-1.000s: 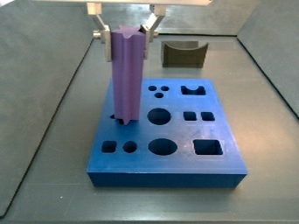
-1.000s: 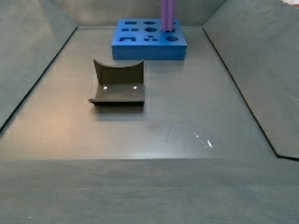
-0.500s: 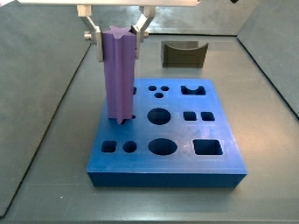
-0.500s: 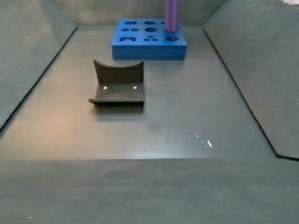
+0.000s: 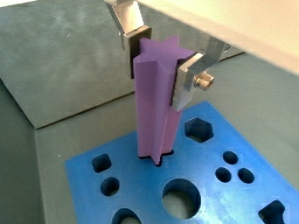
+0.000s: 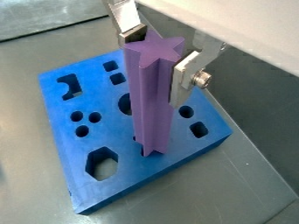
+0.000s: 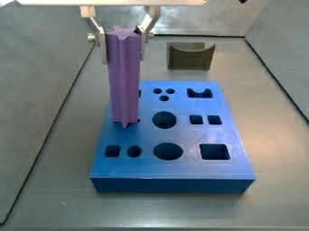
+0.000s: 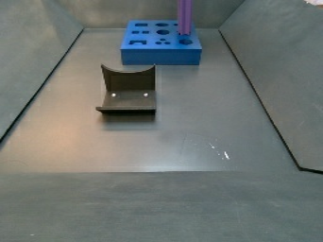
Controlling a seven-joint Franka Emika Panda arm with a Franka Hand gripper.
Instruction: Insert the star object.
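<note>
The star object (image 7: 121, 81) is a tall light-purple prism held upright over the blue block (image 7: 169, 183). Its lower end is just over a hole near one edge of the block, seen in both wrist views (image 5: 158, 105) (image 6: 152, 96). My gripper (image 7: 118, 29) is above the block, shut on the prism's top; the silver fingers press two opposite sides (image 5: 160, 66) (image 6: 158, 59). In a side view only the prism (image 8: 184, 17) shows over the block (image 8: 158, 52); the gripper is out of frame there.
The blue block (image 5: 140, 179) (image 6: 52, 131) has several other holes: round, square, hexagonal and notched. The fixture, a dark olive notched bracket (image 7: 189, 54) (image 8: 127, 90), stands on the grey floor apart from the block. Grey walls enclose the floor.
Over the last second the gripper and the prism's top shifted slightly left in the side view. The prism stands straighter; its lower end stays at the same hole.
</note>
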